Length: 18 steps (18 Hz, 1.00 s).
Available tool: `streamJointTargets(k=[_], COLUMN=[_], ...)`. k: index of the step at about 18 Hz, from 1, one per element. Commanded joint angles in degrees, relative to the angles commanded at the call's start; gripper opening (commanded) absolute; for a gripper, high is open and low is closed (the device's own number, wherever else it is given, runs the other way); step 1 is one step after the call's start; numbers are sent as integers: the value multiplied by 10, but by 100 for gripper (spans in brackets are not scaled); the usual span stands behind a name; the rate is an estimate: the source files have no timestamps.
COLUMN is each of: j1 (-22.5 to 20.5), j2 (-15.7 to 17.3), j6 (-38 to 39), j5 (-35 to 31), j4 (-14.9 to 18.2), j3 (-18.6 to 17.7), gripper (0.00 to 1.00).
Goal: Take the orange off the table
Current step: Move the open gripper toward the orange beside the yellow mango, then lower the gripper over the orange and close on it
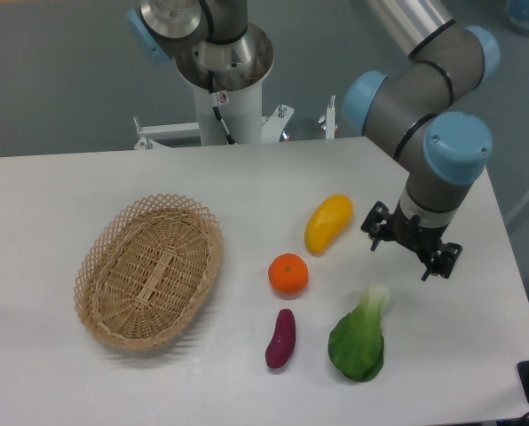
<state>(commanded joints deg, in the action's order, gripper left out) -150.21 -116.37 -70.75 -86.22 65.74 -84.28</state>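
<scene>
Gripper empty, jaws spread wide, hovering right of orange. You must travel left, slightly nearer camera, then descend.

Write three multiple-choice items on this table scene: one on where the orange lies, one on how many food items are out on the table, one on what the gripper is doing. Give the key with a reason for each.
1. Where is the orange relative to the wicker basket?
A. inside it
B. to its right on the table
C. behind it

2. How many food items lie on the table?
A. two
B. four
C. six

3. What is the state of the gripper?
A. open and empty
B. shut on the orange
C. shut on the bok choy

Key: 1 B, the orange sits on bare tabletop right of the basket rim. 2 B, the orange, yellow fruit, purple sweet potato and bok choy. 3 A, its fingers stand apart with nothing between them, right of the orange.
</scene>
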Motion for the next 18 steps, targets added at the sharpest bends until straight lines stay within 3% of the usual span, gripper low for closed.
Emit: streamJointTargets(k=[10,18], j1=[47,91], j2=[14,11], j6=[30,94], j5=[10,4], j4=[-12,-18], j3=[-67,-88], gripper=[100,100])
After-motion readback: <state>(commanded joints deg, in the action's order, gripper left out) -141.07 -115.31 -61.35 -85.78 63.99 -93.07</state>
